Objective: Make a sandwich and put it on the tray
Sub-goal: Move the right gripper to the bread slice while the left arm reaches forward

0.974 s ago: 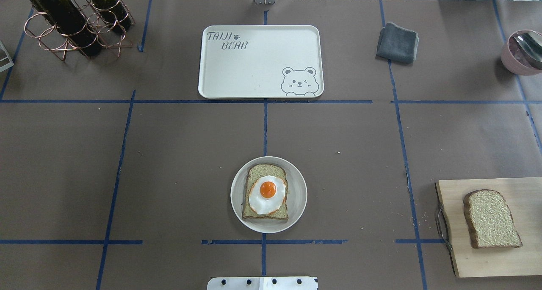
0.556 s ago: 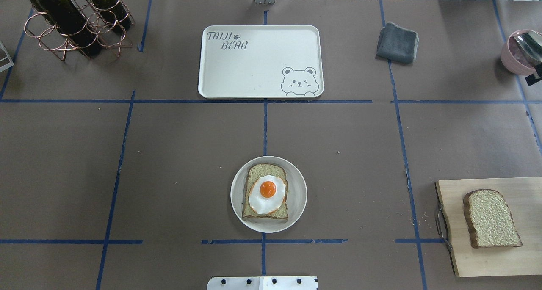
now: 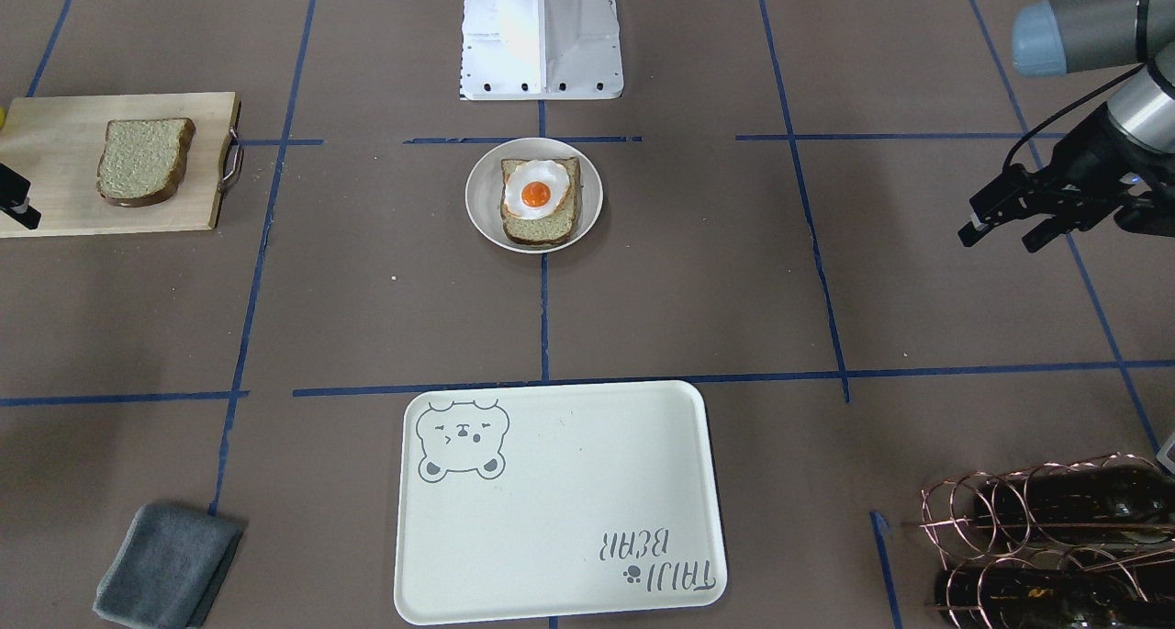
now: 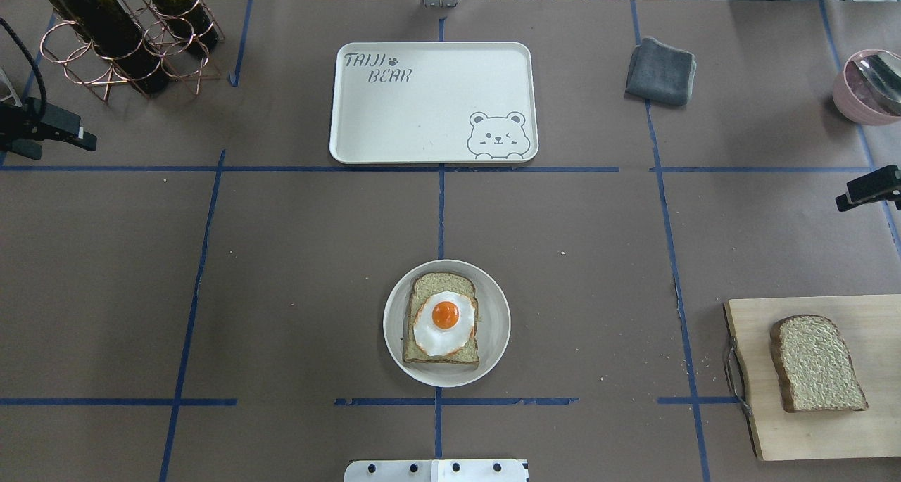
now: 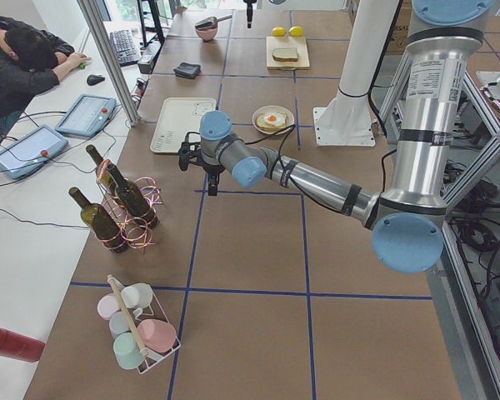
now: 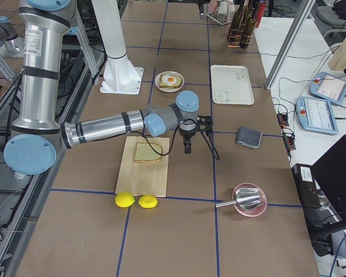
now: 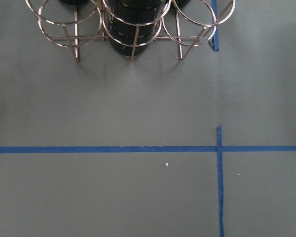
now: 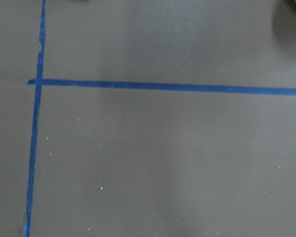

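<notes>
Both arms now show at the overhead edges, absent a second ago: left gripper (image 3: 998,240), jaws apart; right gripper (image 4: 862,192) half cropped, state unreadable. Stacking is not begun: egg-topped brown-crusted bread slice (image 4: 442,320) on small round white plate (image 4: 493,341) (near centre), second slice (image 4: 816,362) on pale wooden board (image 4: 809,433) near right, cream bear-print tray (image 4: 394,123) far centre. Brown paper tabletop (image 4: 317,257), blue tape grid (image 4: 441,207); operator (image 5: 21,58) slumps alongside.

"taiji bear" lettering — grey, on the cream tray (image 4: 433,102)

Brown table (image 4: 281,257): tray (image 4: 422,109), plate (image 4: 497,324), board (image 4: 873,313), cloth (image 4: 660,71)
</notes>
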